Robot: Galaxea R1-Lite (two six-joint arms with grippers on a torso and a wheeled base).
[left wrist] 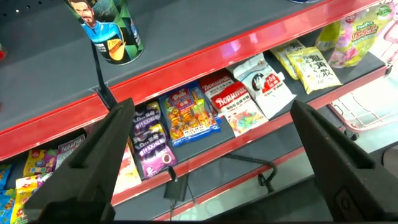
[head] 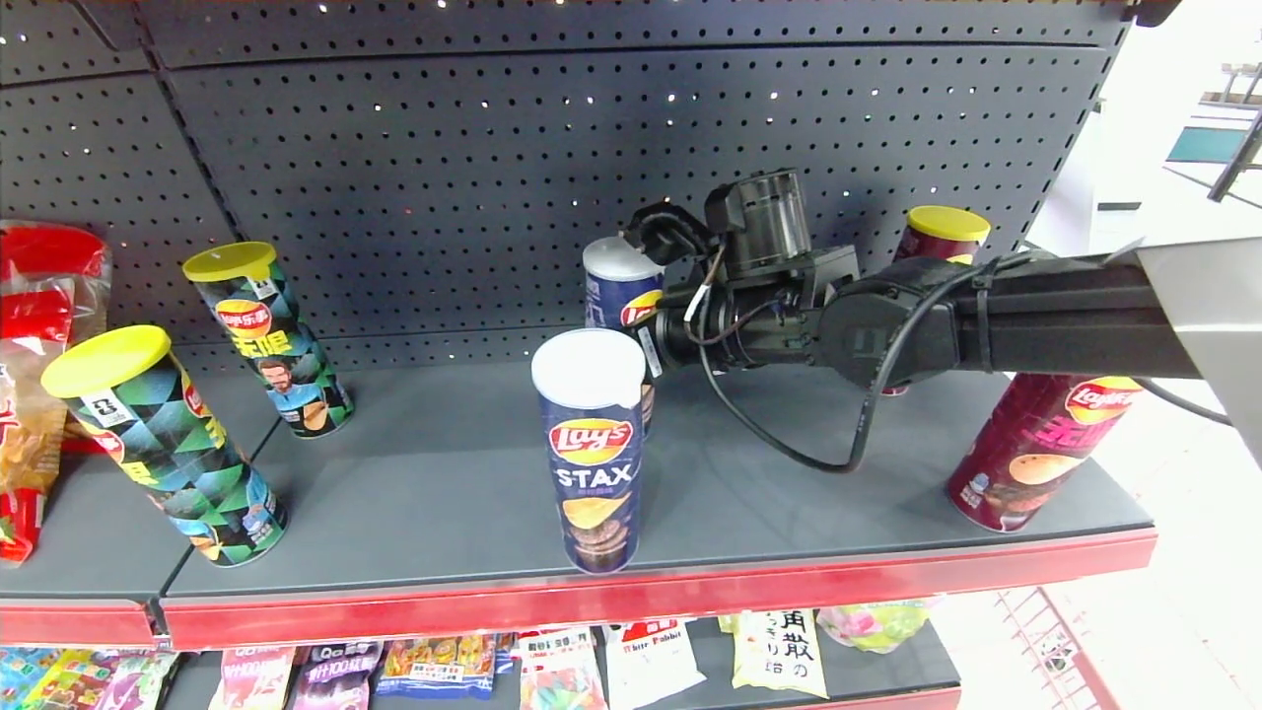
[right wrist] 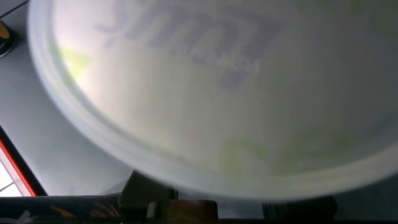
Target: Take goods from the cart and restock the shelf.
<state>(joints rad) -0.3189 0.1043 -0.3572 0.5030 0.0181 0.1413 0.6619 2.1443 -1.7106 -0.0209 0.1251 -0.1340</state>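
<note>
The right arm (head: 1035, 316) hides most of the rear maroon can (head: 946, 227); the blurred white lid (right wrist: 211, 81) runs past 2 edges.

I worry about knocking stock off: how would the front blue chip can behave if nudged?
The front blue chip can is tall, narrow and upright, so a nudge would probably tip it. It stands near the shelf's front edge, so it might fall off. Being round, it would then likely roll.

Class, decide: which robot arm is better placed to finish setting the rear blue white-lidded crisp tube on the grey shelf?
Right, probably. The right gripper is at the rear blue white-lidded crisp tube on the grey shelf; the open left gripper faces lower-shelf snack bags.
</note>
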